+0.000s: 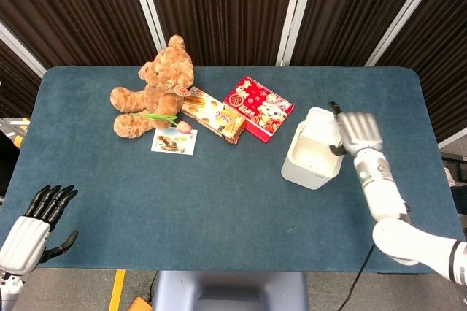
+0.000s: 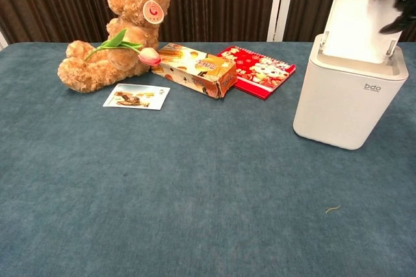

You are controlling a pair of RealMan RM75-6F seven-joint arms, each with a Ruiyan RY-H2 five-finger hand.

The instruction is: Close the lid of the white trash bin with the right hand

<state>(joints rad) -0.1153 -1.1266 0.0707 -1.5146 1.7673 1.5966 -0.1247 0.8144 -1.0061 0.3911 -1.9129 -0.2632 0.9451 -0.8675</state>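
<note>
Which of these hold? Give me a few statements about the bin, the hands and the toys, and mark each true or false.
1. The white trash bin's lid stands open. True.
2. The right hand is beside the lid. True.
3. The left hand holds the teddy bear. False: it is empty, at the table's near left corner.
4. The red box lies inside the bin. False: it lies on the table.
</note>
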